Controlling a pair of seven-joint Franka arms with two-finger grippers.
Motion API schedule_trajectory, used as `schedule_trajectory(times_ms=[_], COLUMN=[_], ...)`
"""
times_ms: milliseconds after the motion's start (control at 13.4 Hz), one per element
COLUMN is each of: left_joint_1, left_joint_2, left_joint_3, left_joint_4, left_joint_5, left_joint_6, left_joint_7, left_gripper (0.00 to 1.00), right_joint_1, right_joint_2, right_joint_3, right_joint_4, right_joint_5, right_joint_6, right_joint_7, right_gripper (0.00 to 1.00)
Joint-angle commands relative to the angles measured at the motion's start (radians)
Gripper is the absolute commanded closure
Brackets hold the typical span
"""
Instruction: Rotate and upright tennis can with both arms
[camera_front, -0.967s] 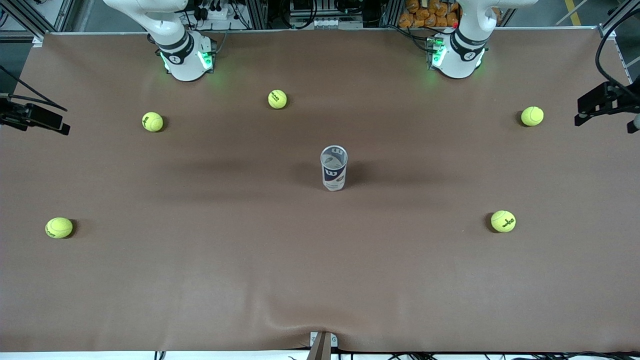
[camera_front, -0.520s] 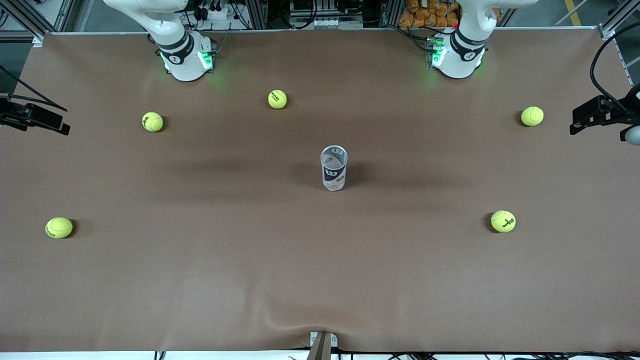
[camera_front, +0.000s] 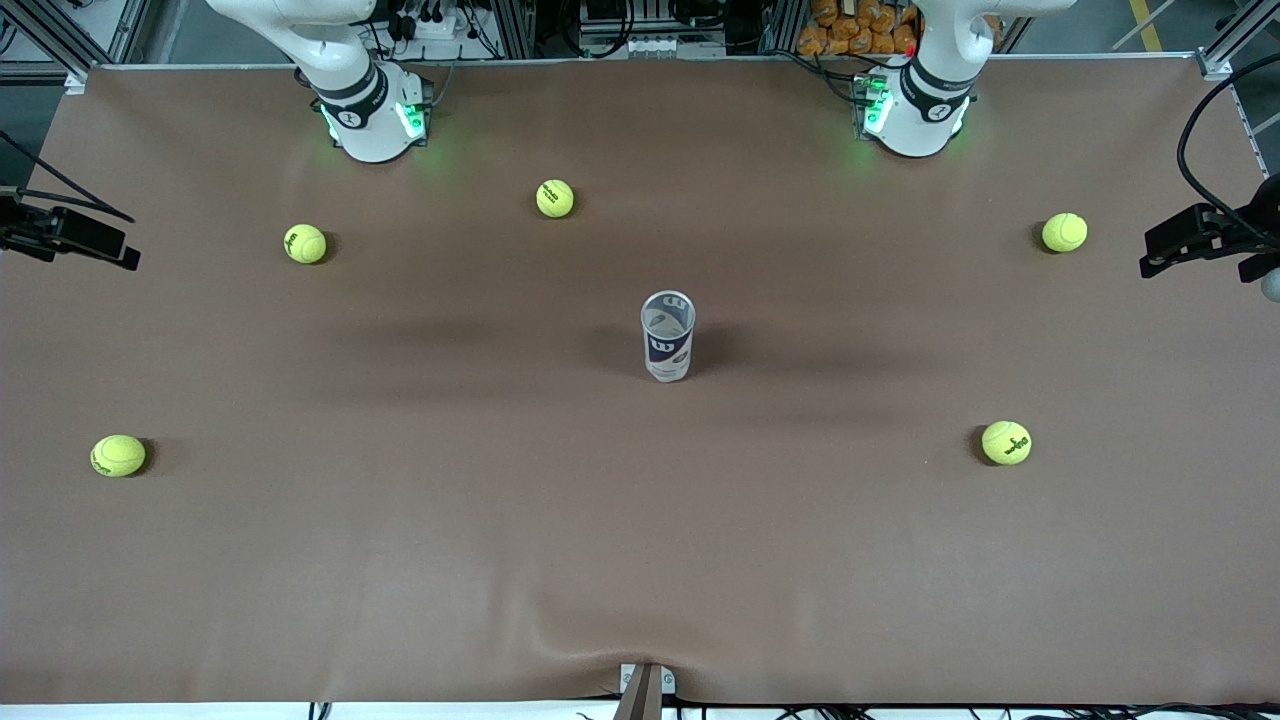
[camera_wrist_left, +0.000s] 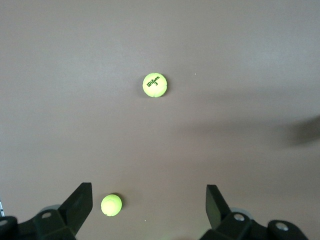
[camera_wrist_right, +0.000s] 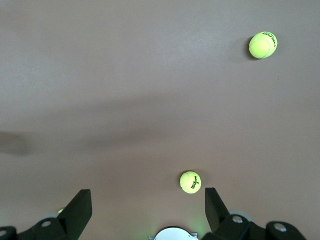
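Observation:
The tennis can stands upright in the middle of the table, open silvery rim up, with its dark-blue "W" label toward the front camera. It is empty and nothing touches it. My left gripper is open and empty, high over the left arm's end of the table; its black hand shows at the edge of the front view. My right gripper is open and empty, high over the right arm's end; its black hand shows at the other edge. The can is out of both wrist views.
Several yellow-green tennis balls lie scattered on the brown table: two near the left arm's end, two near the right arm's end, one by the bases.
The left arm's hand at the edge of the front view has shifted slightly. The can, the balls and the right arm have not moved.

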Motion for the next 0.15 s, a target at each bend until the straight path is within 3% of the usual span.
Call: schedule_trajectory(times_ms=[0, 74], left_joint_1=[-0.006, -0.006], left_joint_2=[0.005, 0.006], left_joint_3=[0.007, 0.007], left_joint_4=[-0.002, 0.000], left_joint_5=[-0.014, -0.012], left_joint_6=[0.010, 0.010], left_joint_7=[-0.010, -0.009], left_gripper=[0.00, 0.00], right_joint_1=[-0.020, -0.021], right_joint_2=[-0.012, -0.012], right_joint_3=[0.012, 0.012], right_joint_4=[0.001, 0.001], right_joint_5=[0.012, 0.012], right_joint_6=[-0.002, -0.002], right_joint_7=[0.000, -0.002], right_gripper=[0.00, 0.00])
